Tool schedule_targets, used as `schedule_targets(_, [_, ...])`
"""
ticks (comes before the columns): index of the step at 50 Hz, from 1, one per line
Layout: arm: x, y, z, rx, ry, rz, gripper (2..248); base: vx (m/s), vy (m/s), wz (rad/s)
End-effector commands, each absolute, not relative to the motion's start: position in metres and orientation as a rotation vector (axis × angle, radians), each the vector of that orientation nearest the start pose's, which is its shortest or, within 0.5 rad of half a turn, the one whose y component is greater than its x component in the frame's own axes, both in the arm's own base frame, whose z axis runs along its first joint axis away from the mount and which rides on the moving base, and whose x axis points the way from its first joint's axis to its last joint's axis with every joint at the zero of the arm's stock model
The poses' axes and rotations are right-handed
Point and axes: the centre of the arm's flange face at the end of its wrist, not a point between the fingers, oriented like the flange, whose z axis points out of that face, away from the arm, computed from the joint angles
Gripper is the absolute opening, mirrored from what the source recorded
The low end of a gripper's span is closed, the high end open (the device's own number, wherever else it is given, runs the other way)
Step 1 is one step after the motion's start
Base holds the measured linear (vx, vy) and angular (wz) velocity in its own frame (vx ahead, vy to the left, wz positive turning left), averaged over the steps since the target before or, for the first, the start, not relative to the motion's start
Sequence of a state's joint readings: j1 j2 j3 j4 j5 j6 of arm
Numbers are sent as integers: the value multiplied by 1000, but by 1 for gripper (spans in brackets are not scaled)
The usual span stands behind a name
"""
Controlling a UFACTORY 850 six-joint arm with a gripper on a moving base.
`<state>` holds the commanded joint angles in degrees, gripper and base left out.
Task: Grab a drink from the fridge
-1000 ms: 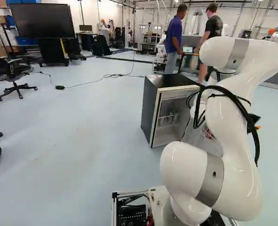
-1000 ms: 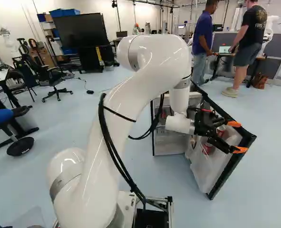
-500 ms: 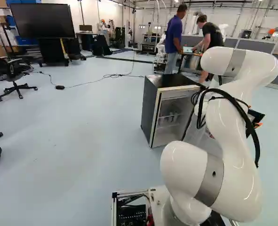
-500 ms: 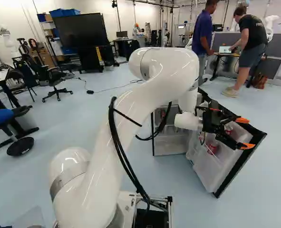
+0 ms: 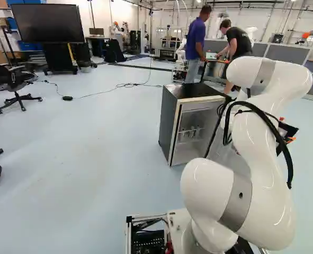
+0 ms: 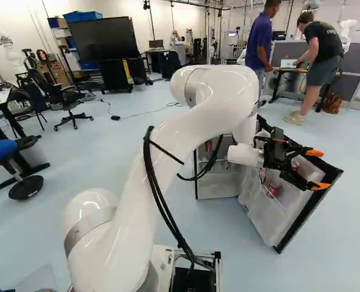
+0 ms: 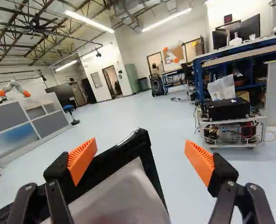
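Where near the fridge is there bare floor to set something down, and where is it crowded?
Floor lies open between the fridge and office chair. Crowded: the open door, with a red can inside and the gripper near its top.

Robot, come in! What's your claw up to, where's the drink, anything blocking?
Claw open, empty. Red can inside the open fridge door, ungrabbed. Door's black edge close to claw.

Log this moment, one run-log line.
fridge: open | door: swung out | hand: open, holding nothing, by door's top corner | red can: in door, not yet grabbed
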<state>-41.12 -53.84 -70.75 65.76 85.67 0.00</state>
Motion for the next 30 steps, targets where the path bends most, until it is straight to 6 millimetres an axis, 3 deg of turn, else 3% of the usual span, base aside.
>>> schedule_targets(30, [365, -423, 244, 925, -1408, 1166, 247, 0, 0, 0])
